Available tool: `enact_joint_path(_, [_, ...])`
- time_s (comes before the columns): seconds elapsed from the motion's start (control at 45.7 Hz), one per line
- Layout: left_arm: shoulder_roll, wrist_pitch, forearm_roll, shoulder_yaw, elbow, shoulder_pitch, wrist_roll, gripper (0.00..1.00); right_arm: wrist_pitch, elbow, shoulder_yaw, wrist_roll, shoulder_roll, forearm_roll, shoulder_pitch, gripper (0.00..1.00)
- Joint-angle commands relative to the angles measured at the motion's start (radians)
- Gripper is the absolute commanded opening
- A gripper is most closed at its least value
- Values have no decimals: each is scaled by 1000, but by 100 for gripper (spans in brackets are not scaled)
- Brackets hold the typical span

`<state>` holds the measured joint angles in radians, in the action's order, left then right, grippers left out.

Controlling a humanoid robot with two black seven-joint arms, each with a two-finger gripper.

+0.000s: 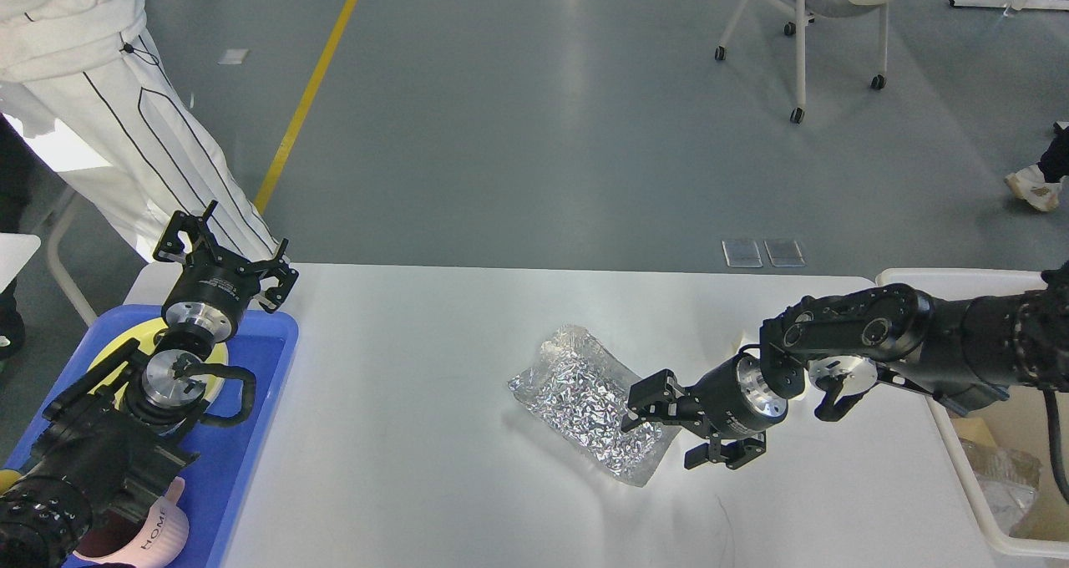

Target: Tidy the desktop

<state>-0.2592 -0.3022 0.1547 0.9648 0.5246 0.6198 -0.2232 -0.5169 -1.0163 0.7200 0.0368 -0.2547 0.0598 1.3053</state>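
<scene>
Straddling the foil bag's [597,405] near end, right pincer [678,434] gapes wide, prob. to grab it off worktop [417,468]; left pincer [221,255] wide, idle over blue tray [250,434].

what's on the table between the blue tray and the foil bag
Nothing: in the head view the desktop is bare between the blue tray and the foil bag. The right gripper is at the bag's other end.

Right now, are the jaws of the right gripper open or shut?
Open. The right gripper shows a clear gap between its two fingers, one over the silver foil bag, one beside it.
</scene>
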Motion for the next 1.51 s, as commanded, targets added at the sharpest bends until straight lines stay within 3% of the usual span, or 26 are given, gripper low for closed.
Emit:
enact_joint_path(0.0, [0, 0, 0, 0, 0, 0, -1, 98, 6, 45, -24, 2, 25, -12, -26, 100])
enact_joint_path(0.153, [0, 0, 0, 0, 0, 0, -1, 98, 23, 111, -24, 2, 38, -15, -80, 97])
enact_joint_path(0.219, [0, 0, 0, 0, 0, 0, -1, 98, 29, 137, -25, 6, 40, -15, -103, 88])
enact_joint_path(0.306, [0, 0, 0, 0, 0, 0, -1, 98, 49, 159, -31, 8, 45, -15, -124, 69])
enact_joint_path(0.416, [0, 0, 0, 0, 0, 0, -1, 98, 92, 160, -36, 8, 45, -12, -129, 29])
enact_joint_path(0.503, [0, 0, 0, 0, 0, 0, -1, 98, 107, 159, -36, 9, 43, -9, -129, 15])
enact_joint_path(0.547, [0, 0, 0, 0, 0, 0, -1, 98, 107, 157, -37, 9, 43, -9, -124, 0])
enact_joint_path(1.247, [0, 0, 0, 0, 0, 0, -1, 98, 150, 151, -62, 8, 49, -9, -140, 0])
enact_joint_path(1.487, [0, 0, 0, 0, 0, 0, -1, 98, 132, 55, -50, 8, -50, -3, -15, 0])
